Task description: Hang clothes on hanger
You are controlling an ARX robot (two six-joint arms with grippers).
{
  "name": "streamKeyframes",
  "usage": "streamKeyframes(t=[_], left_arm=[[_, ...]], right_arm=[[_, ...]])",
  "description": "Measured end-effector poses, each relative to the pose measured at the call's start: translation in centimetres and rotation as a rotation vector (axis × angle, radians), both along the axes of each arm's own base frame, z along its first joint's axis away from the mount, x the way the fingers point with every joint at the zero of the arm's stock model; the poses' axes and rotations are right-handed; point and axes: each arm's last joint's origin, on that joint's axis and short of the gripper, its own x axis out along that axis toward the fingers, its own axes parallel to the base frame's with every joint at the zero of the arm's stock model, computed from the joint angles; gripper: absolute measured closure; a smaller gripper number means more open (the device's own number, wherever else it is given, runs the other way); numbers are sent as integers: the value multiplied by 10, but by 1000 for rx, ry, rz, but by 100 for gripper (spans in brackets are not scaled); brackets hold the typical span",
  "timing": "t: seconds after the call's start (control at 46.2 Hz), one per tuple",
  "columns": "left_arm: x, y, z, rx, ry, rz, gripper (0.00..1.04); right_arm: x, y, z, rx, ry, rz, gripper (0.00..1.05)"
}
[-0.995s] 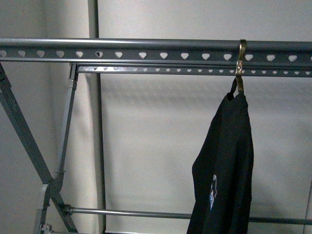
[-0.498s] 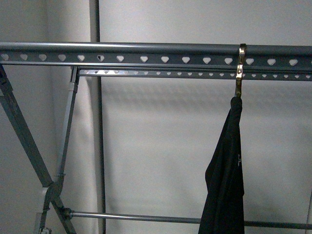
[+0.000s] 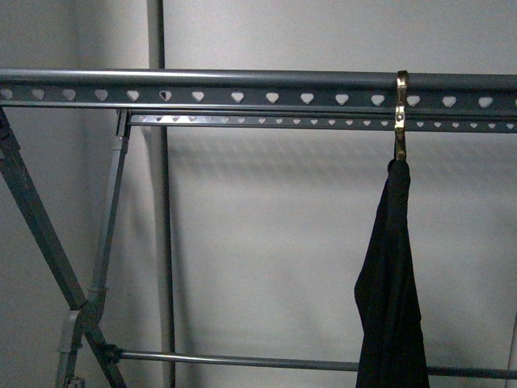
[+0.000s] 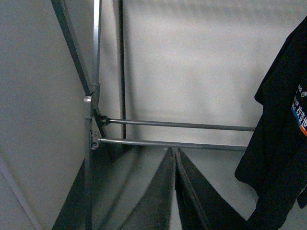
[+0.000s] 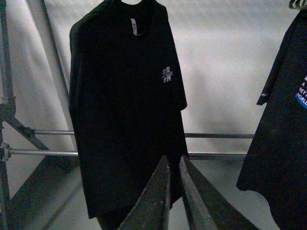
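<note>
Front view shows the grey metal drying rack [image 3: 242, 89] filling the frame: its top rail runs level from nine o'clock to three o'clock, punched with a row of heart-shaped holes, with a second, thinner punched rail just behind and below it. Crossed legs descend at seven o'clock, and a plain round bar runs along the bottom. At about two o'clock a shiny, brass-tinted coat hanger hook [image 3: 401, 109] is looped over the top rail, and the black T-shirt [image 3: 393, 291] hangs from it edge-on, a narrow dark drape reaching down to five o'clock and crossing the bottom bar.

From the right wrist view the same T-shirt [image 5: 124, 110] is seen face-on: short-sleeved, plain black, with a small white neck label and a little white printed logo on the chest. A second black shirt [image 5: 283, 129] with a blue print hangs at three o'clock. The right gripper [image 5: 173, 196] sits at six o'clock, fingers drawn nearly together and gripping nothing.

In the left wrist view the left gripper [image 4: 173, 191] likewise shows its fingers pressed close, empty, before two horizontal bars.
</note>
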Motion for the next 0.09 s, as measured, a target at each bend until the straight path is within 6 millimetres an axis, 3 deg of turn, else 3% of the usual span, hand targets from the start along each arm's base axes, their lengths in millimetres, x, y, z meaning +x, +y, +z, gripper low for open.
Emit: streamKeyframes(t=[0.087], left_arm=[[0, 0, 0, 0, 0, 0, 77]], right_arm=[[0, 0, 0, 0, -2, 0, 70]])
